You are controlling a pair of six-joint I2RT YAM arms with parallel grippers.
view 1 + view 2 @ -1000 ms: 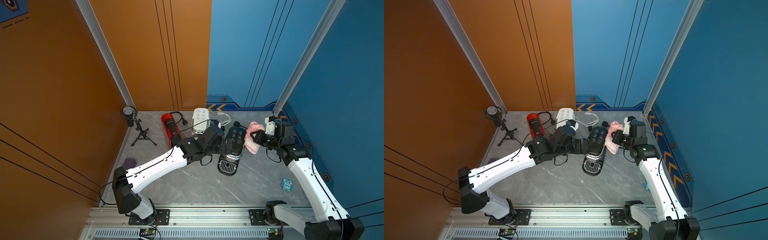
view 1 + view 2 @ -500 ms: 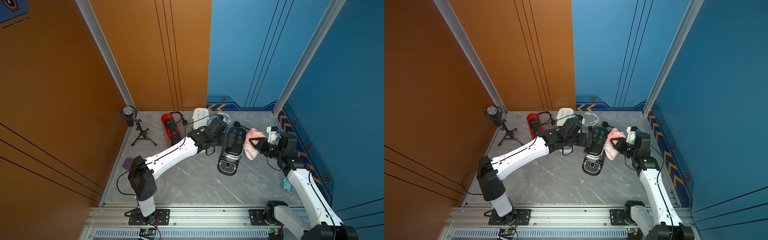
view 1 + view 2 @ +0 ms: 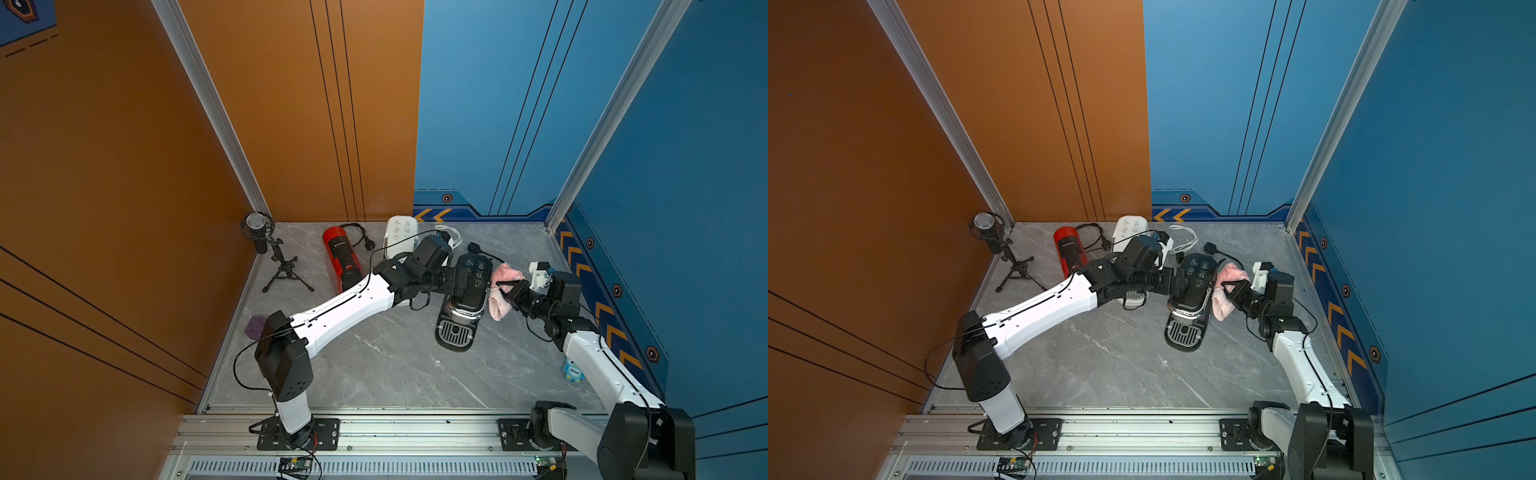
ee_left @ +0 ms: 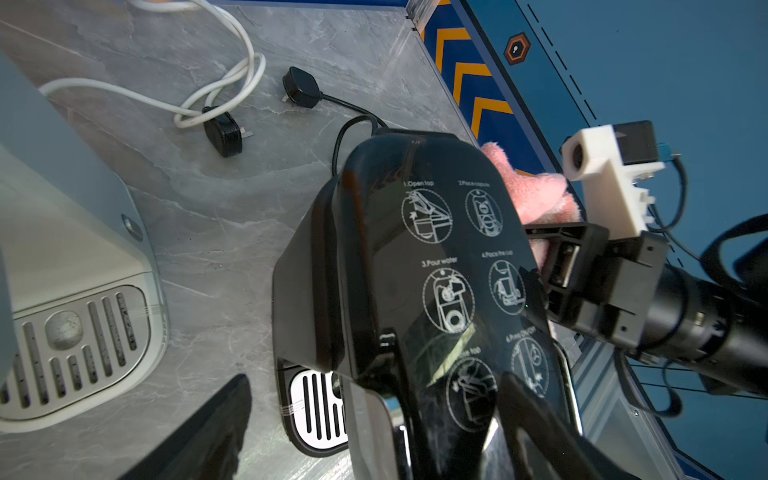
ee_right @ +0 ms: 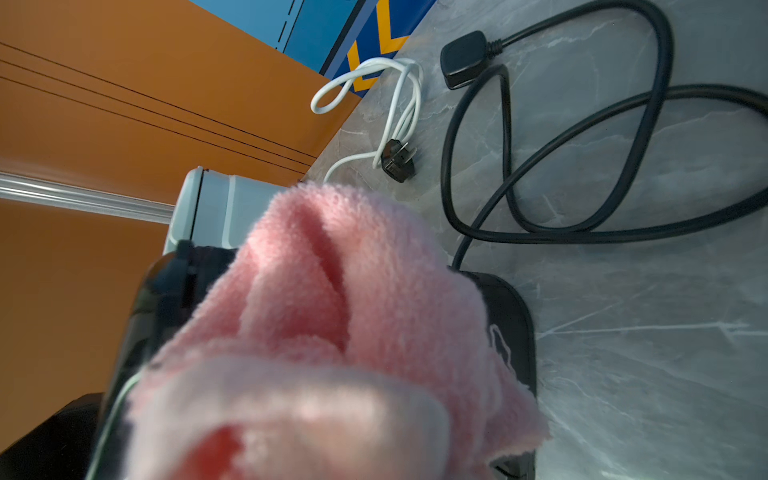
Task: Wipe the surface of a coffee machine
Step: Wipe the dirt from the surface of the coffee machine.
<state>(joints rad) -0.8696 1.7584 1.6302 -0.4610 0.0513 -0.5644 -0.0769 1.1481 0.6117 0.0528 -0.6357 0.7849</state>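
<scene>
Pink cloth [image 3: 505, 272] against a black coffee machine [image 3: 471, 282].
Clamps the cloth in right gripper [image 3: 505, 289] against the machine's side; holds left gripper [image 3: 455, 281] spread wide, straddling the opposite side.

White print on black coffee machine [image 4: 395, 249]: "1.Open top", "3.Pour water".

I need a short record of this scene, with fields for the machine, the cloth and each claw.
machine: black coffee machine, upright on the grey table
cloth: pink cloth, at the machine's side, seems to touch it
right claw: shut on the cloth
left claw: open, one finger on each side of the machine's top
</scene>
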